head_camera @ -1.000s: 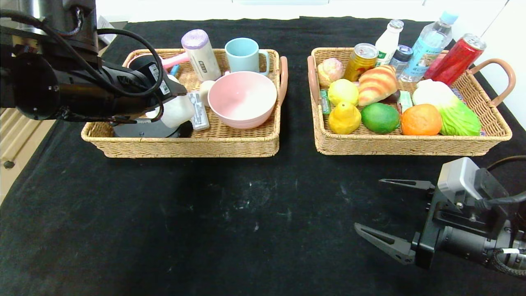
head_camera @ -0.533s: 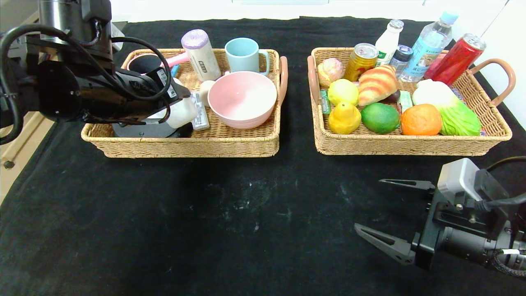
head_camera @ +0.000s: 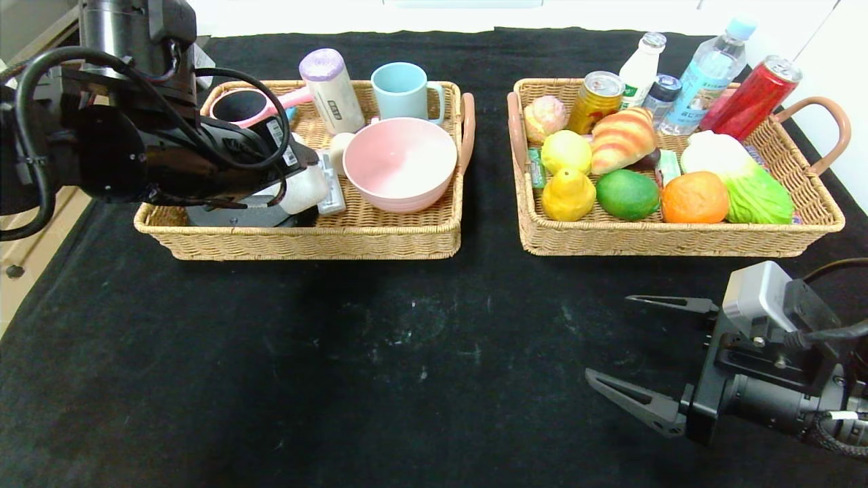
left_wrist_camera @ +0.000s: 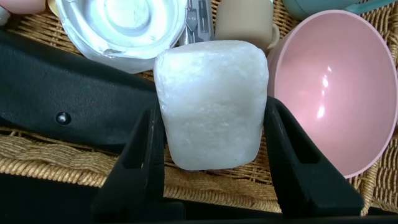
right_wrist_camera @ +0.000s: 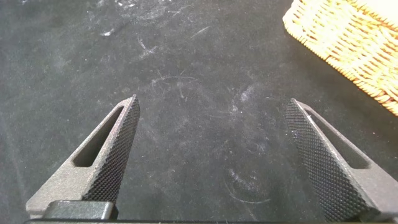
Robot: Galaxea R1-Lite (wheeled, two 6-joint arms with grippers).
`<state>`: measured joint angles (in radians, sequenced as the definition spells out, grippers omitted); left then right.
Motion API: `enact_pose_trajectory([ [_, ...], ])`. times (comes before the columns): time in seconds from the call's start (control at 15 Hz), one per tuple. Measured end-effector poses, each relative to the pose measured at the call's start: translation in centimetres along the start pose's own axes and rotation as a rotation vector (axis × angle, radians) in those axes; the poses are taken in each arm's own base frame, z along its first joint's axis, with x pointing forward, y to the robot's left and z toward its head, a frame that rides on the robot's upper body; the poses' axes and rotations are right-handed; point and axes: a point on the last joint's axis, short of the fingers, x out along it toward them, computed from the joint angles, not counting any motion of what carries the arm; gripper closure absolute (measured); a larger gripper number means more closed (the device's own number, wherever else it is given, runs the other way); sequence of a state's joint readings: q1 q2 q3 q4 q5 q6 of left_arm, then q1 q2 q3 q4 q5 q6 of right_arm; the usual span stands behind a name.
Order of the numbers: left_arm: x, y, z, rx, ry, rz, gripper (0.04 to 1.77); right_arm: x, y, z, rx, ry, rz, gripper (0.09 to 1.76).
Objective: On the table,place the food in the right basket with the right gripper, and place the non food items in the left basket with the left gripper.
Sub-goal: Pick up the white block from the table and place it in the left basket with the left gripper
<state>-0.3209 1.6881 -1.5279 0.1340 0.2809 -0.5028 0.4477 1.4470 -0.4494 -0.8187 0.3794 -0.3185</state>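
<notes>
Left tool (left_wrist_camera: pixel 211 134) pinching white bar (left_wrist_camera: pixel 211 102) over left basket (head_camera: pixel 312 237), pink bowl (head_camera: pixel 400 163) beside, right tool (head_camera: pixel 637 349) spread

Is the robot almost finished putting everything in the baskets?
Nearly. The orange, pear, green fruit and croissant already lie in the right basket, and the pink bowl sits in the left basket. The left tool holds the white bar over that basket; it only needs dropping. The right tool hangs open above the table.

White bar (left_wrist_camera: pixel 211 102), pale-pink bowl (head_camera: pixel 399 163), tan woven baskets (head_camera: pixel 312 237).
</notes>
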Motion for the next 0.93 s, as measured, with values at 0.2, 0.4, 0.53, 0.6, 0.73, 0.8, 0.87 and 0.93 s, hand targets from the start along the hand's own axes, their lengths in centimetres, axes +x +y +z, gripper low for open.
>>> enact_pose_trajectory([
  [0.2,0.22,-0.06,-0.20,0.002,0.007,0.001,0.78,-0.04,0.00,0.04,0.000,-0.002,-0.001,0.14],
  [0.4,0.30,-0.08,-0.26,-0.006,0.008,0.002,0.55,-0.06,-0.02,0.11,0.000,-0.005,-0.002,0.14],
  [0.53,0.34,0.02,-0.28,-0.003,0.008,0.007,0.45,-0.09,-0.04,0.13,-0.001,-0.006,-0.003,0.14],
  [0.6,0.35,0.05,-0.31,0.001,0.009,0.009,0.41,-0.09,-0.04,0.13,-0.001,-0.005,-0.003,0.14],
  [0.73,0.31,0.07,-0.35,-0.001,0.011,0.011,0.34,-0.09,-0.04,0.13,-0.001,-0.006,-0.003,0.14],
  [0.8,0.33,0.14,-0.39,-0.005,0.012,0.014,0.31,-0.09,-0.04,0.13,-0.001,-0.005,-0.003,0.14],
  [0.87,0.37,0.36,-0.57,-0.003,0.018,0.023,0.28,-0.10,-0.06,0.12,0.000,-0.005,-0.004,0.14],
  [0.93,0.30,0.65,-0.81,-0.001,0.026,0.031,0.26,-0.10,-0.07,0.12,0.000,-0.005,-0.004,0.14],
])
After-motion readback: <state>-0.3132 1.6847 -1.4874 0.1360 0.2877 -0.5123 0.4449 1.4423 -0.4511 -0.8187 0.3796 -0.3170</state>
